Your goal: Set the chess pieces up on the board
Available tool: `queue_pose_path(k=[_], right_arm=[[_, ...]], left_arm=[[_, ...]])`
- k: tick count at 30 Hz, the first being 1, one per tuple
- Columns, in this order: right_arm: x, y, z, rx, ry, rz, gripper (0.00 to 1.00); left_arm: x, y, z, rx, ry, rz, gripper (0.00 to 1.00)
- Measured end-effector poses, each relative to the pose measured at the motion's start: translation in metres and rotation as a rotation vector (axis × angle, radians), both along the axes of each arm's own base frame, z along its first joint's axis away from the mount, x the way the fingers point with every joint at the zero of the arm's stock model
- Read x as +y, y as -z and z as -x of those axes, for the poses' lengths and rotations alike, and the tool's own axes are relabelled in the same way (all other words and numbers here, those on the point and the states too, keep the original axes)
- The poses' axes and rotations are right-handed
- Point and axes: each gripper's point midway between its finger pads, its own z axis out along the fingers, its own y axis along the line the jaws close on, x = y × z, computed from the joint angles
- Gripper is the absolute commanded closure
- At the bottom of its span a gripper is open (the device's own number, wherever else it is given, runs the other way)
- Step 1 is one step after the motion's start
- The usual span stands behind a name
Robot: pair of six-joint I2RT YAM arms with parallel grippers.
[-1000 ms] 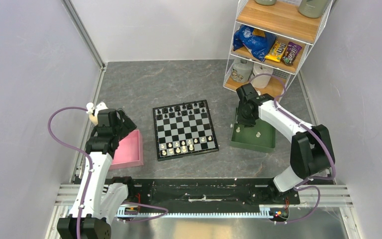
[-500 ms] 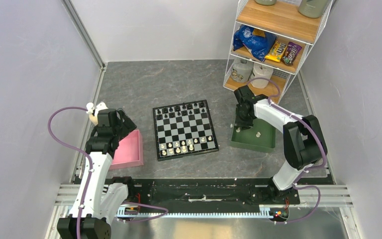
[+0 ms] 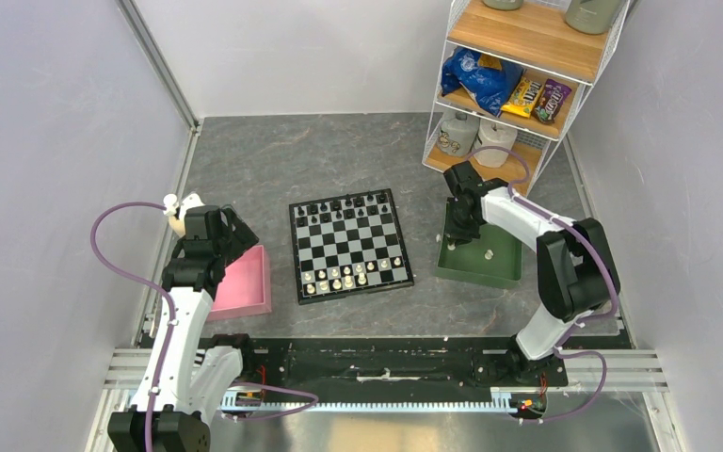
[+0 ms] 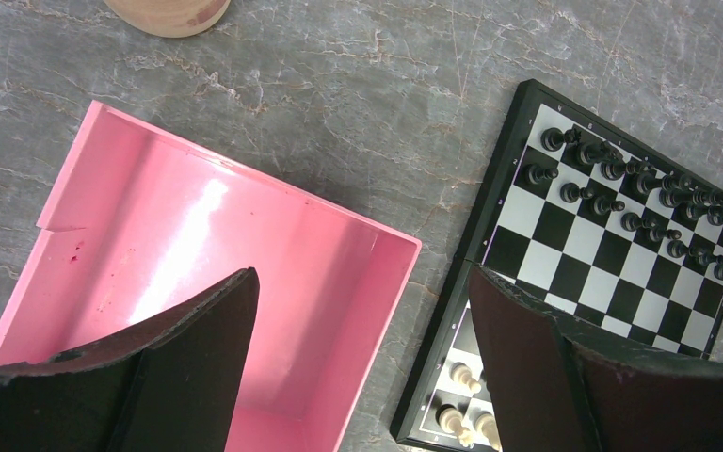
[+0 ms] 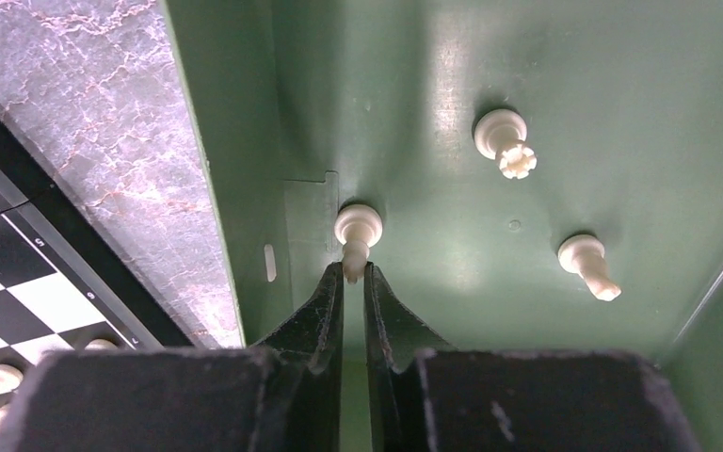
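The chessboard lies mid-table, black pieces on its far rows and cream pieces on its near rows; part of it also shows in the left wrist view. My right gripper is low in the green tray, shut on the top of a standing cream piece. Two more cream pieces lie in that tray. My left gripper is open and empty above the pink tray.
A wire shelf with snack bags and jars stands at the back right, close behind the green tray. A round wooden object sits beyond the pink tray. Grey walls enclose the table.
My right arm lowered its gripper into the green tray's left side, then closed on a cream piece. The left arm has not moved.
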Motion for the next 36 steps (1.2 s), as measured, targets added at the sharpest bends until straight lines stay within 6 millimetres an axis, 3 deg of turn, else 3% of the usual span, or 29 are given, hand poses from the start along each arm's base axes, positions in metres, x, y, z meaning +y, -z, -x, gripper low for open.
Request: queue_pose_path(k=[5, 16, 19, 23, 26, 29, 36], right_arm=[[0.0, -0.011, 0.002, -0.02, -0.006, -0.009, 0.87], [0.004, -0.08, 0.013, -0.158, -0.023, -0.088, 0.87], [0.019, -0.095, 0.017, -0.189, -0.053, -0.118, 0.87], [0.063, -0.108, 0.03, -0.209, -0.165, -0.157, 0.87], [0.105, -0.106, 0.046, -0.191, -0.261, -0.181, 0.87], [0.138, -0.089, 0.061, -0.147, -0.336, -0.182, 0.87], [0.175, -0.049, 0.092, -0.054, -0.434, -0.133, 0.87]], left_arm=[[0.0, 0.0, 0.0, 0.0, 0.0, 0.0, 0.11], [0.0, 0.0, 0.0, 0.0, 0.001, 0.0, 0.11], [0.0, 0.0, 0.0, 0.0, 0.001, 0.001, 0.11], [-0.001, 0.0, 0.0, 0.0, 0.003, 0.003, 0.11], [-0.002, 0.0, 0.0, 0.0, 0.008, 0.007, 0.11], [-0.003, 0.0, 0.0, -0.001, 0.013, 0.012, 0.11], [-0.003, 0.0, 0.0, -0.002, 0.014, 0.013, 0.11]])
